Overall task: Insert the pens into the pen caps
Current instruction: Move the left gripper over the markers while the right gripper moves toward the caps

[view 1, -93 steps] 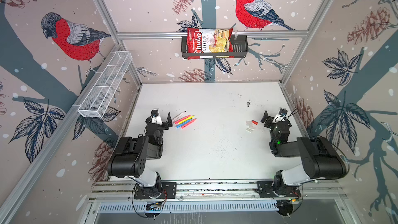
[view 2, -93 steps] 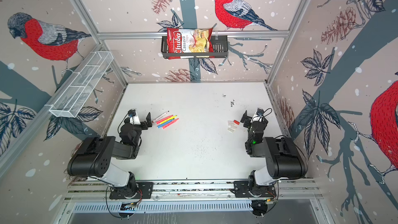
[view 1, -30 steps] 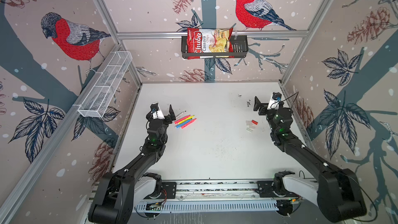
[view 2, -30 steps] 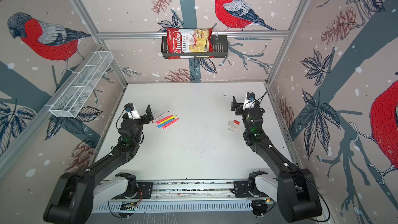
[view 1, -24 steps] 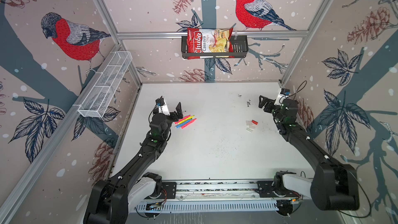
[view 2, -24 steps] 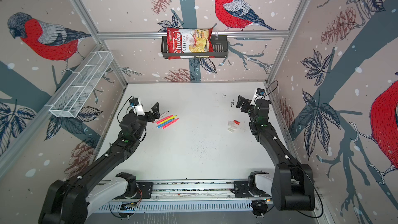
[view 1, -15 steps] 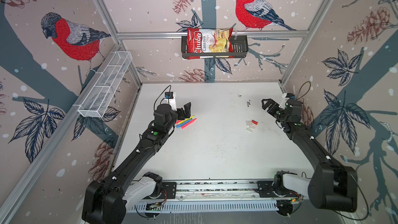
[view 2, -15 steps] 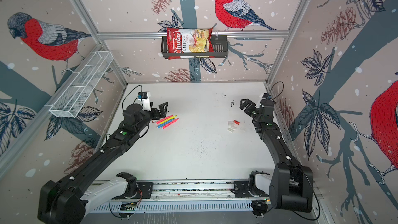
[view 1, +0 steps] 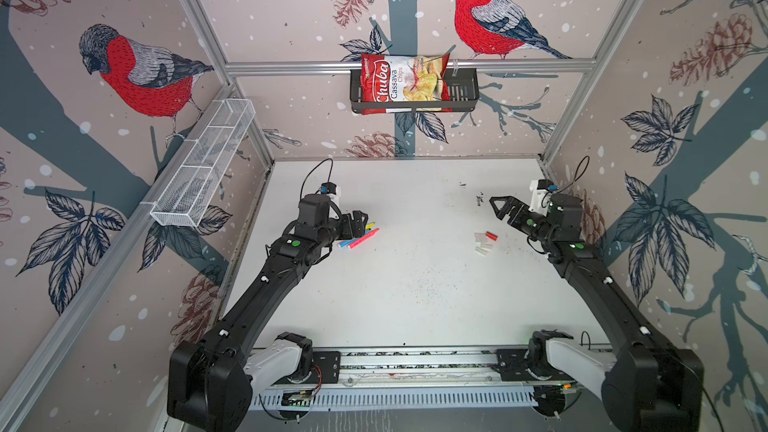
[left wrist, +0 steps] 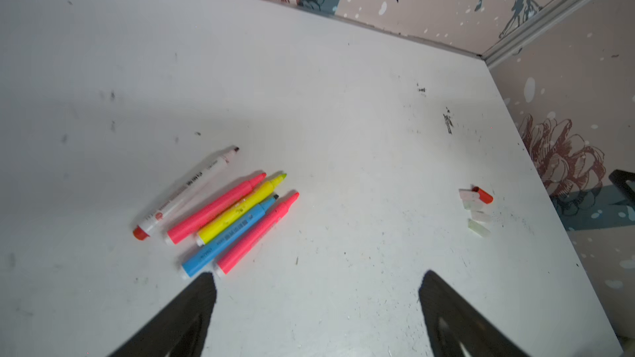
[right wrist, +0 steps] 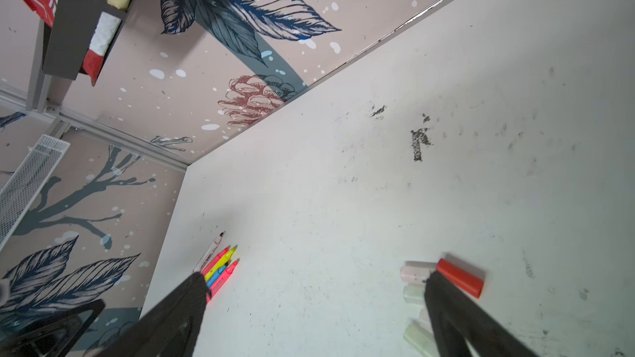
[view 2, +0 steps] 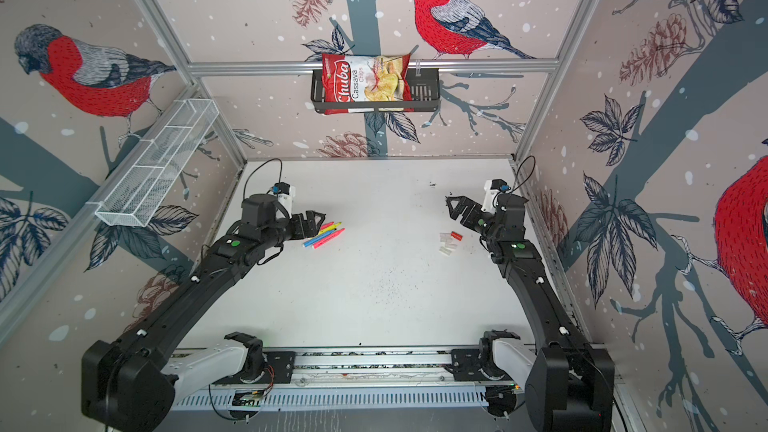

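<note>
On the left of the white table [view 1: 415,284], the left gripper [left wrist: 316,276] is presented with jaws spread wide and nothing between them, just beside the pens [left wrist: 220,214]. Five pens are laid side by side, uncapped: white-barrelled pen [left wrist: 185,192], pink, yellow pen [left wrist: 240,207], blue pen [left wrist: 228,236], pink. Well apart to the right, the pen caps [view 1: 482,243] are clustered, the red cap [view 1: 491,236] touching a whitish one. The right gripper [right wrist: 316,278] is positioned near them, jaws fully parted and empty.
</note>
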Controlling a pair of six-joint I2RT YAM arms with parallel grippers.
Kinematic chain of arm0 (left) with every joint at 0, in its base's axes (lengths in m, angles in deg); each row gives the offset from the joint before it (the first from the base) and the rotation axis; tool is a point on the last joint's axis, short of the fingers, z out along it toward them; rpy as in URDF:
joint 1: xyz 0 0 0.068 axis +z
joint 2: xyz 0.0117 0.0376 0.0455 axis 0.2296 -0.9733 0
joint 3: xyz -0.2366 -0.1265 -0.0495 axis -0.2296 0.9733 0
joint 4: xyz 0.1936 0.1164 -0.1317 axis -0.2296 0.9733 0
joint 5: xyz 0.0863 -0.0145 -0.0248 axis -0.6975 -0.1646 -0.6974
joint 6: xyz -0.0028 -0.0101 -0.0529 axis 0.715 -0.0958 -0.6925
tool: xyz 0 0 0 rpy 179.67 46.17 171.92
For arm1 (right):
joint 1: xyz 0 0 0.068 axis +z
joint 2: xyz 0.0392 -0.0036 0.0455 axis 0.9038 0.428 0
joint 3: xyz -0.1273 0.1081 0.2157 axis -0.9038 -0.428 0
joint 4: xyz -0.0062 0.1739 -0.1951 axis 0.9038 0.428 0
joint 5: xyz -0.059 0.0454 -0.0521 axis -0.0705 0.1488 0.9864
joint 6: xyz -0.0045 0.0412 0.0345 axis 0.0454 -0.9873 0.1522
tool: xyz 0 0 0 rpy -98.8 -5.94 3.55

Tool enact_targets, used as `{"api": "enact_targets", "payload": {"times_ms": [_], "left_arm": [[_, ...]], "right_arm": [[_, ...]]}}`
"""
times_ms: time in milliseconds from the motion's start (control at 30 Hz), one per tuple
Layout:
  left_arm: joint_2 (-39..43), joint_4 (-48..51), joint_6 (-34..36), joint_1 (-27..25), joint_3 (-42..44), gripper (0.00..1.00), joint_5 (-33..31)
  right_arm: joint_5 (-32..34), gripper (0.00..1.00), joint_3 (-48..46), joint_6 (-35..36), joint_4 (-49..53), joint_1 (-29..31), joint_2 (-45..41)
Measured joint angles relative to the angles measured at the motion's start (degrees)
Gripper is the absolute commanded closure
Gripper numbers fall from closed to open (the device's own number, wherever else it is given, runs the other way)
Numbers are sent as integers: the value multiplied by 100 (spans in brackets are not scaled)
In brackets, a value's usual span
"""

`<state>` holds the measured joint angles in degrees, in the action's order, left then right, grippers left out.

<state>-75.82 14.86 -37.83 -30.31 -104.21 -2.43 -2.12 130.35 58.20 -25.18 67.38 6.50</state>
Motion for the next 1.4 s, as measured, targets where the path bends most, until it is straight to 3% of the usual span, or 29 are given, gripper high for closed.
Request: {"api": "enact_targets", "payload": {"times_ms": [300,567,833,1400], "left_arm": [[-785,-149,-240,-304,201,29,7],[-1633,-157,-160,-310,-122,30,-393],[-2420,-105,-28,-310,-411,29,-516],[-2964,-109,170,-308,-590,32,-664]], "right_arm": [[87,1,-94,168,295,367,-179],[793,1,-31,-50,610,468,-251],[691,1,-168,-42,551,509,-514],[442,1,-234,-9,374,509,-476]]}}
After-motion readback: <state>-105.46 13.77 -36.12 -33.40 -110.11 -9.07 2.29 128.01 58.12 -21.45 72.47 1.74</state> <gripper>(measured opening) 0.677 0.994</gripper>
